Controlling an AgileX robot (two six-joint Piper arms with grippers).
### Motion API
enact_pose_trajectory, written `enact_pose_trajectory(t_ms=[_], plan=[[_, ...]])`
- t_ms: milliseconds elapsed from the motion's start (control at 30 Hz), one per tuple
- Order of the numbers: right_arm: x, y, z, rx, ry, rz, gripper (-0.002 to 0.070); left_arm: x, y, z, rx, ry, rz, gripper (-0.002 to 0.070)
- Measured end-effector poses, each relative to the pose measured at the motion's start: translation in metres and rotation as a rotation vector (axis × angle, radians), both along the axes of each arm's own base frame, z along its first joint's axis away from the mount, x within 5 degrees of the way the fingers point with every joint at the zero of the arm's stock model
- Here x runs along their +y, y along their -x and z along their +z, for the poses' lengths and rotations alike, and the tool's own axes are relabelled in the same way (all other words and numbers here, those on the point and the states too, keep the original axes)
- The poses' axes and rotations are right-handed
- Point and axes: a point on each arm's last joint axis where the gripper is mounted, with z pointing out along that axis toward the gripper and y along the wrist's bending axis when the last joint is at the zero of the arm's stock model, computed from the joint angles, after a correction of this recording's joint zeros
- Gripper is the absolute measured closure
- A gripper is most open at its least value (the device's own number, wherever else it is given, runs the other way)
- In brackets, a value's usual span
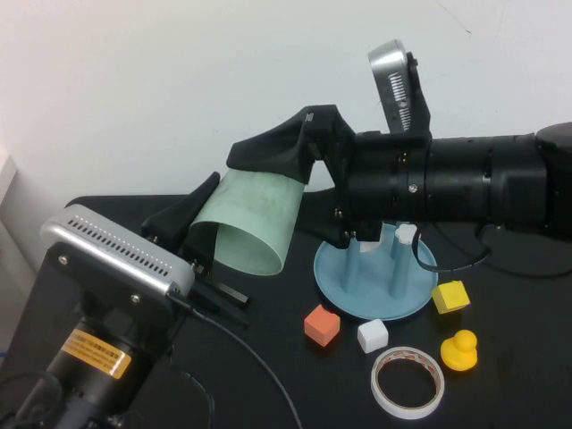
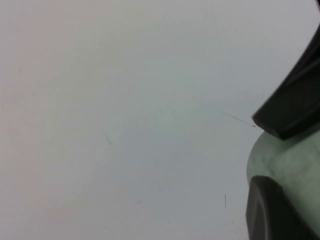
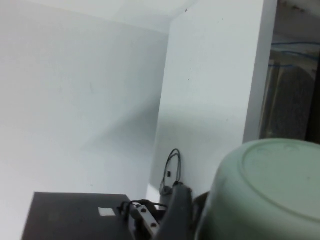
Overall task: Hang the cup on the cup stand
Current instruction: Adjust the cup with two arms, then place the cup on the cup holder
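The pale mint-green cup (image 1: 250, 223) hangs tilted in the air, left of the cup stand, with both grippers at it. My left gripper (image 1: 219, 241) reaches up from the lower left and is shut on the cup's mouth end; in the left wrist view the cup (image 2: 292, 160) sits between its black fingers (image 2: 287, 107). My right gripper (image 1: 286, 179) comes in from the right and is open around the cup's base end, one finger lying along the top. The right wrist view shows the cup's base (image 3: 275, 185). The light-blue cup stand (image 1: 357, 304) with upright posts (image 1: 393, 264) stands under the right arm.
On the black table in front of the stand lie an orange cube (image 1: 322, 324), a white cube (image 1: 373, 335), a yellow cube (image 1: 450, 296), a yellow duck (image 1: 458, 349) and a roll of tape (image 1: 407, 382). A white wall is close behind.
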Motion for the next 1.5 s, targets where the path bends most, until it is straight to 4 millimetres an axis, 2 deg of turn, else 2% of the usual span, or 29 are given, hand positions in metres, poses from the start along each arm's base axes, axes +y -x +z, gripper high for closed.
enact_pose_trajectory(t_ms=[100,400,500,733,933,1033,1100,1167,1267,1367,1500], plan=[[0.0,0.0,0.0,-0.038,0.014,0.007,0.0092,0.0,0.0,0.001,-0.002,0.004,0.003,0.066],[0.0,-0.001,0.001,-0.125,0.036,0.025,0.0089,0.001,-0.001,0.0,0.018,0.031,0.005,0.0644],[0.0,-0.002,0.004,-0.185,0.054,0.027,0.0089,0.0,-0.001,-0.001,0.037,0.039,-0.003,0.0579],[-0.009,-0.017,0.027,-0.446,0.099,0.019,0.0089,-0.001,-0.001,-0.002,0.059,0.033,-0.02,0.0331],[-0.024,-0.025,0.046,-0.673,0.159,0.002,0.0089,0.006,0.007,0.015,0.02,0.089,-0.025,0.0288],[-0.031,-0.028,0.049,-0.777,0.204,0.002,0.0089,0.017,0.014,0.03,0.005,0.163,-0.002,0.0305],[-0.036,-0.03,0.049,-0.834,0.228,0.008,0.0089,0.026,0.019,0.037,0.056,0.221,0.022,0.0356],[-0.041,-0.033,0.05,-0.88,0.247,0.012,0.0089,0.042,0.029,0.04,0.13,0.294,0.055,0.0477],[-0.047,-0.036,0.05,-0.931,0.272,0.012,0.0089,0.068,0.052,0.04,0.197,0.394,0.085,0.0608],[-0.054,-0.04,0.05,-0.982,0.306,0.006,0.0089,0.087,0.077,0.034,0.197,0.332,0.078,0.0655],[-0.059,-0.043,0.05,-1.004,0.33,-0.005,0.009,0.104,0.107,0.023,0.168,0.209,0.03,0.0671]])
